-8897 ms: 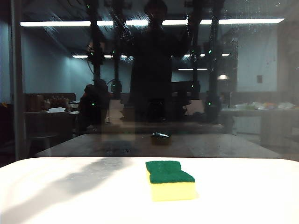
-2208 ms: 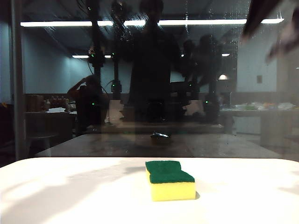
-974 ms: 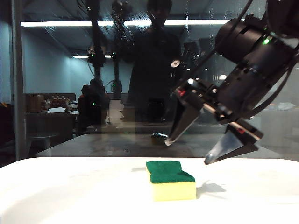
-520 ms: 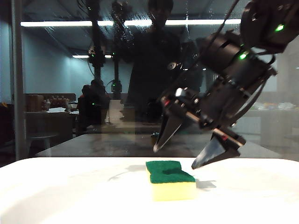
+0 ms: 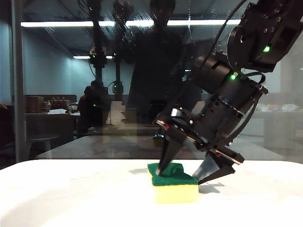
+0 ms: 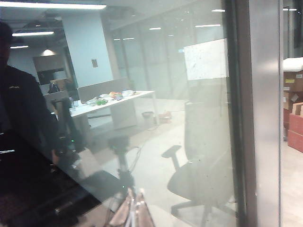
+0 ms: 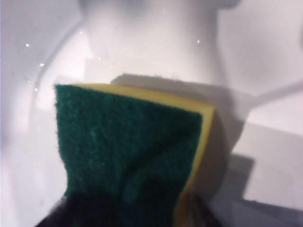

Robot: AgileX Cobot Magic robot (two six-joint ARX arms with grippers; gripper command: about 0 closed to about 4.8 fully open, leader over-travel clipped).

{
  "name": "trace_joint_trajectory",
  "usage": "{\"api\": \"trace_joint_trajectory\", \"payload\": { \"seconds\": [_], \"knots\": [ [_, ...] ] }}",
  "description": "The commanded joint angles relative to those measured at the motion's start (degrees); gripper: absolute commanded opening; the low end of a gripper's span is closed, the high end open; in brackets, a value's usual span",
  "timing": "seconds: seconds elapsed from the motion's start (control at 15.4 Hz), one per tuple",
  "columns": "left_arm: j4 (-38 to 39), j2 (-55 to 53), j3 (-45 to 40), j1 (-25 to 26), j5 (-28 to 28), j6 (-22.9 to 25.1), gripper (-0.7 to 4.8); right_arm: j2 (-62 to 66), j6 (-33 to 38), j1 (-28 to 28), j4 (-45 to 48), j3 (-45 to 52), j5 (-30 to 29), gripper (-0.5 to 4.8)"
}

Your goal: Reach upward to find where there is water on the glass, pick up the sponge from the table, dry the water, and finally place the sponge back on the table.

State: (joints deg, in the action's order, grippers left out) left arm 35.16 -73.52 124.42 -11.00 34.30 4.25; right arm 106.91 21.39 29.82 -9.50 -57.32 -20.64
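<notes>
The sponge (image 5: 176, 191), yellow foam with a green top, lies on the white table (image 5: 71, 198) in front of the glass (image 5: 57, 94). My right gripper (image 5: 179, 176) has come down over it, one finger at each side, and the green layer is not yet squeezed between them. The right wrist view shows the sponge (image 7: 128, 137) still at its full width at the jaws of the right gripper (image 7: 130, 215). Thin whitish water (image 5: 189, 19) streaks run high on the pane. My left gripper (image 6: 135, 215) is shut and empty, pointing at the glass (image 6: 156, 118); the exterior view does not show it.
A grey vertical frame bar (image 5: 17, 80) stands at the glass's left side, and another, at its right side, shows in the left wrist view. The pane mirrors ceiling strip lights (image 5: 57, 23) and a dark figure (image 5: 156, 71). The white table is mirrored, darker, in the glass.
The right arm swung down from the upper right to the sponge. Its wide-open jaws lowered around the sponge and are narrowing toward it. The sponge has stayed in place.
</notes>
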Motion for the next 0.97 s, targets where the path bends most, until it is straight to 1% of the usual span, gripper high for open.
{"api": "trace_joint_trajectory", "payload": {
  "seconds": [0.06,0.13,0.19,0.26,0.52,0.65,0.84,0.97],
  "knots": [
    [-0.5,0.3,0.2,0.0,-0.1,0.0,-0.06,0.2,0.1,0.3,-1.0,-0.1,1.4,2.36],
    [-0.5,0.3,0.2,0.0,-0.1,0.0,-0.05,0.2,0.1,0.3,-1.0,-0.1,1.5,1.54],
    [-0.5,0.3,0.2,0.0,-0.1,0.0,-0.06,0.2,0.1,0.3,-1.0,-0.1,1.5,0.84],
    [-0.5,0.3,0.2,0.0,-0.1,0.0,-0.05,0.2,0.1,0.3,-1.0,-0.1,1.4,-0.13],
    [-0.5,0.3,0.2,0.0,-0.1,0.0,-0.06,-0.9,0.1,0.2,-1.2,-0.2,1.2,-0.09],
    [-0.5,0.3,0.2,0.0,-0.1,0.0,-0.06,-3.8,0.0,0.2,-1.6,-0.1,1.2,-0.09],
    [-0.5,0.3,0.2,0.0,-0.1,0.0,-0.05,-11.2,0.0,0.2,-1.9,-0.1,2.3,-0.09],
    [-0.5,0.3,0.2,0.0,-0.1,0.0,-0.06,-17.3,-0.3,0.2,-2.4,-0.2,4.6,-0.09]
  ]
}}
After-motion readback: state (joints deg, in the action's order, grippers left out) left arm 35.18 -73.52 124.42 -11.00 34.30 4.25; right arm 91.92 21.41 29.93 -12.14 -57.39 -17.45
